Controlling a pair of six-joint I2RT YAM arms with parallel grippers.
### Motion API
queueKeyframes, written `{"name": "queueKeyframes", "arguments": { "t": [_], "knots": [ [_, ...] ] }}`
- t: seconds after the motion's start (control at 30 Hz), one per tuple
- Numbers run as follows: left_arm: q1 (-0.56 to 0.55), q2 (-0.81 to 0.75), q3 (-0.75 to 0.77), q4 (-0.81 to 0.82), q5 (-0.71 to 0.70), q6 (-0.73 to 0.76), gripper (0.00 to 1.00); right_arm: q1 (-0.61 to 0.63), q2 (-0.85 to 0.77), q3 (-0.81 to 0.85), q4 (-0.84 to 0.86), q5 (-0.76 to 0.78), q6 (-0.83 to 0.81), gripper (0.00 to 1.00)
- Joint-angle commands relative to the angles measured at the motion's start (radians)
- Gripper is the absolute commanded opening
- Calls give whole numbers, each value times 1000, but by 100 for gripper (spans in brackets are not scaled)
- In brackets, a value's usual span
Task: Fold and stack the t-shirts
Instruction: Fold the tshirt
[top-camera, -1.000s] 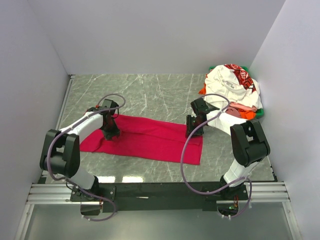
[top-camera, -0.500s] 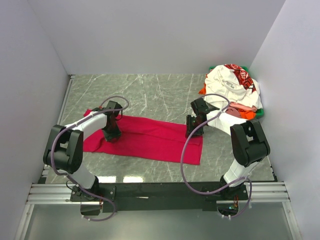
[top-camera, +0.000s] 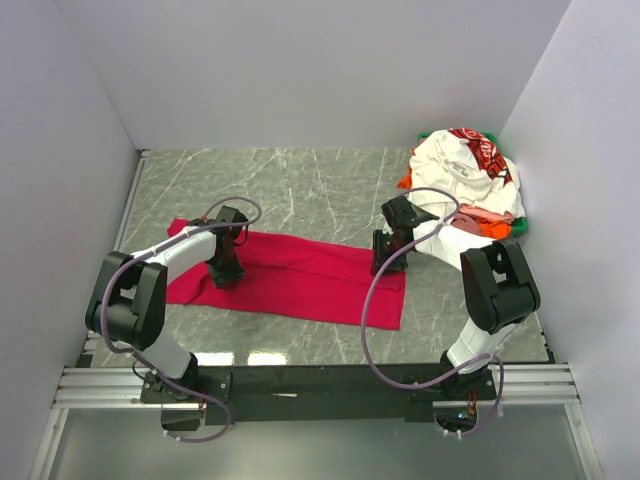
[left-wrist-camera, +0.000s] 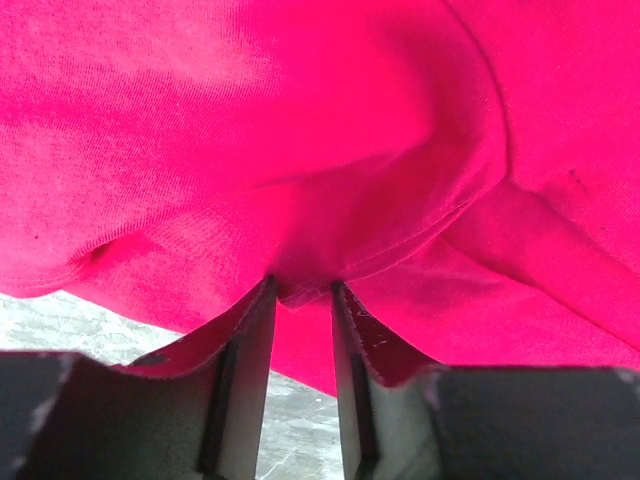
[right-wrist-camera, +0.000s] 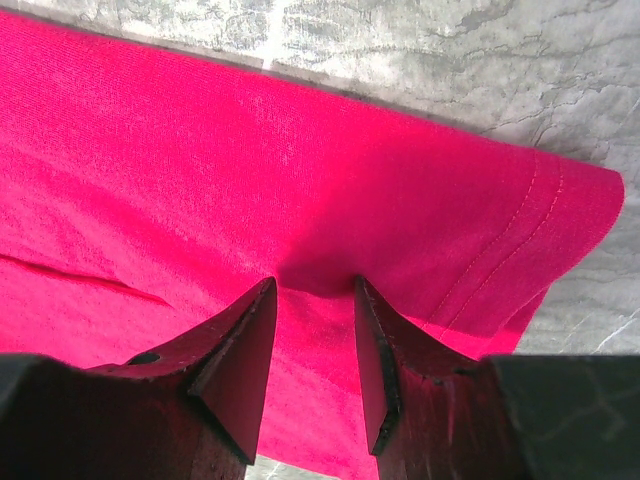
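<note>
T-shirts (top-camera: 465, 175) sit heaped in the green bin (top-camera: 522, 228); I see a white printed one (top-camera: 450, 165) on top, with orange (top-camera: 492, 228) and pink (top-camera: 480, 213) beneath. Left of the bin, the crimson t-shirt (top-camera: 300, 280) lies on the marble surface (top-camera: 300, 190) as a long, lightly creased strip. My left hand (left-wrist-camera: 300, 290) is still closing over cloth at the end farthest from the bin, and my right hand (right-wrist-camera: 315, 290) is part open over the end nearest it.

open tabletop (top-camera: 300, 185) lies beyond the red t-shirt (top-camera: 300, 277), while piled t-shirts (top-camera: 462, 172) block the far right corner.
</note>
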Motion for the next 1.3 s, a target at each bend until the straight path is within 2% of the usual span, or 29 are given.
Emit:
{"name": "queueKeyframes", "arguments": {
  "t": [0.0, 0.33, 0.47, 0.93, 1.27],
  "knots": [
    [-5, -14, -1, 4, -17, -6, 34, -5, 8, -10, -12, 6, -1, 44],
    [-10, 17, -1, 25, -20, 4, 17, -11, -1, -29, -14, 12, -11, 44],
    [-13, 23, -7, 28, -18, 4, 1, -19, -5, -35, -12, 12, -17, 44],
    [-36, -24, 143, -139, 72, 7, 1, -24, -5, -33, -9, 3, -28, 44],
    [-49, -15, 172, -171, 183, -8, 1, -28, -10, -47, -6, 2, -40, 44]
  ]
}}
